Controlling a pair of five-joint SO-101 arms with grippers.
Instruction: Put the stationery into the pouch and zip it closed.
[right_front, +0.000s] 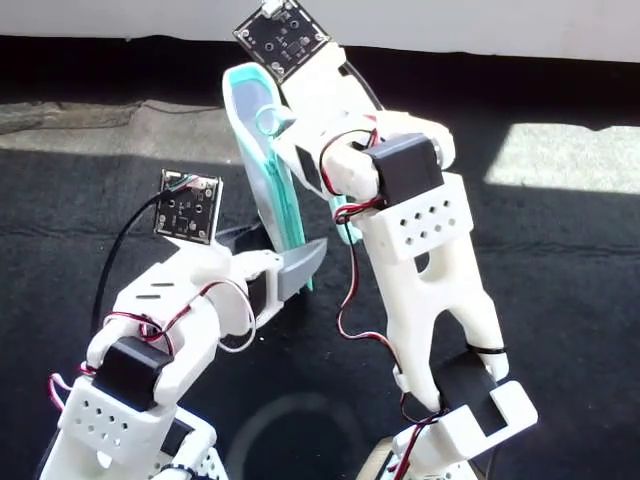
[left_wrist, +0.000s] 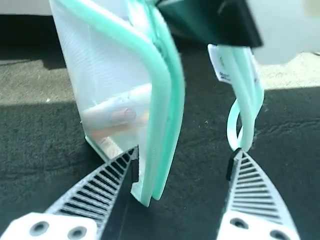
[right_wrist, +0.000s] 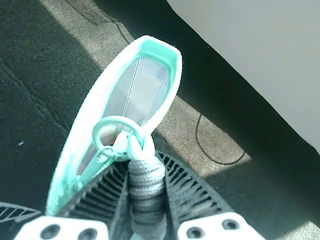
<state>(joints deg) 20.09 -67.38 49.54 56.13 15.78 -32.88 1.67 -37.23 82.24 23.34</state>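
Two grippers share the upright mesh pouch (right_front: 262, 170) mid-table, stationery (left_wrist: 115, 117) inside: the right gripper (right_wrist: 135, 150) is clamped on the zipper pull (right_wrist: 111, 134) up top for closing, while the left gripper (left_wrist: 185, 152), spread wide and empty, straddles the bottom edge, likely to brace it.

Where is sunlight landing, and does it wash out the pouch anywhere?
High view: sun patches on the mat's far side, pouch readable. Left wrist view: pouch backlit, contents show through. Right wrist view: bright band across the mat, pouch rim glaring white.
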